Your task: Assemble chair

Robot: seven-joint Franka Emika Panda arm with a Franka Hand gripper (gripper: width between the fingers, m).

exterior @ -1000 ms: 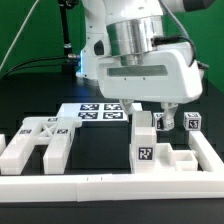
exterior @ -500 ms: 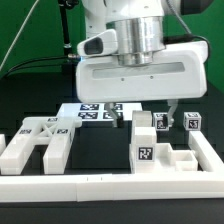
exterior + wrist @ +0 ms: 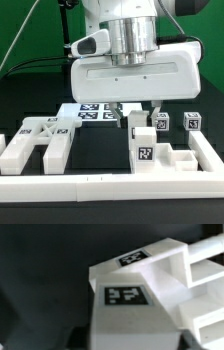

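Exterior low, front-on; wrist close above chair block [image 3: 125,314]

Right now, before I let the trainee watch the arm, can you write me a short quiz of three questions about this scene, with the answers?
1. True or false: the gripper hangs over the large white piece on the exterior view's left.
2. Which thing lies flat on the table behind the gripper? A: the marker board. B: a red cup. C: a screwdriver.
3. How many small tagged cubes stand on the exterior view's right?
Key: 1 false, it is at the upright tagged block, and the large white piece lies apart from it. 2 A. 3 two.
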